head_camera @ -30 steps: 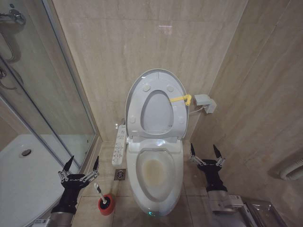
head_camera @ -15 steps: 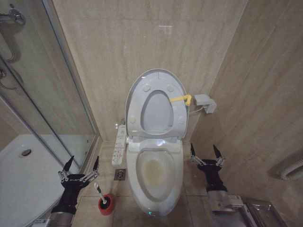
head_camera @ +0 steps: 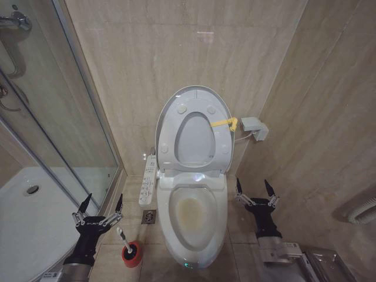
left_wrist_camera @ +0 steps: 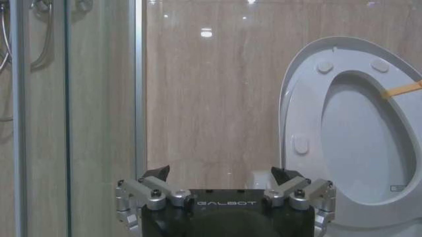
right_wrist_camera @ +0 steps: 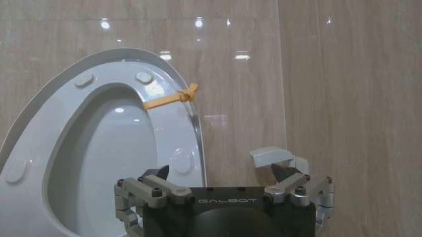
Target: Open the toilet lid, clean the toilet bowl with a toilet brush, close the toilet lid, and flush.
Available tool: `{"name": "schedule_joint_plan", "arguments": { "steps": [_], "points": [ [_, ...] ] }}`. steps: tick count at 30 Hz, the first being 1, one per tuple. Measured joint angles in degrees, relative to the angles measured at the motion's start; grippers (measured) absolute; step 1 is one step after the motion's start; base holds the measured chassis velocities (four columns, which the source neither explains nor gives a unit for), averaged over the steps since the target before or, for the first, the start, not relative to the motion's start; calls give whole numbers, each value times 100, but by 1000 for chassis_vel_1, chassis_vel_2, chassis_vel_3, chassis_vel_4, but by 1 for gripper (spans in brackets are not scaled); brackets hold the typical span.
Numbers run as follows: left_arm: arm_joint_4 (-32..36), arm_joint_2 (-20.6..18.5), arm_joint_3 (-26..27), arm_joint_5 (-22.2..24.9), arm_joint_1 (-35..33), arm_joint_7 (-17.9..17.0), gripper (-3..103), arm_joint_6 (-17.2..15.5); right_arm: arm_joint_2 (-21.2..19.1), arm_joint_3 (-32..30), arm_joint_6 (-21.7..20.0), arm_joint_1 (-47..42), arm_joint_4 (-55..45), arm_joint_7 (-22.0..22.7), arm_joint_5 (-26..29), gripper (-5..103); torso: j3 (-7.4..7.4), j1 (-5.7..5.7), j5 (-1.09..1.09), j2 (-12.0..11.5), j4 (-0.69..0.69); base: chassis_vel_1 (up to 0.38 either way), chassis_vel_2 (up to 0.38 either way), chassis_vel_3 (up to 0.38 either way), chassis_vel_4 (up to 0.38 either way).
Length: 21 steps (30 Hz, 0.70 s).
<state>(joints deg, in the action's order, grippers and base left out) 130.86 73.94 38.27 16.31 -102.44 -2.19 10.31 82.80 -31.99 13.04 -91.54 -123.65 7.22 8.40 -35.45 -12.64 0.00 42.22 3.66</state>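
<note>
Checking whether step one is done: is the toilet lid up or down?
Up. The toilet lid stands upright against the wall with the seat ring raised against it, leaving the toilet bowl open.

Beige marble-look tiles cover the back wall and the side wall, glossy with small ceiling-light reflections. Left of the back wall stands a glass shower screen over a white curved shower tray. The floor below the back wall is beige tile, with a small square drain.
</note>
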Motion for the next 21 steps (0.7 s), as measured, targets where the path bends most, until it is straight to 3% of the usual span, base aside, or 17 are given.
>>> {"name": "schedule_joint_plan", "arguments": {
  "steps": [21],
  "points": [
    [0, 0, 0, 0, 0, 0, 100, 0, 0, 0, 0, 0, 0, 0, 0, 100, 0, 0, 0, 0, 0, 0, 0, 0, 0]
  ]
}}
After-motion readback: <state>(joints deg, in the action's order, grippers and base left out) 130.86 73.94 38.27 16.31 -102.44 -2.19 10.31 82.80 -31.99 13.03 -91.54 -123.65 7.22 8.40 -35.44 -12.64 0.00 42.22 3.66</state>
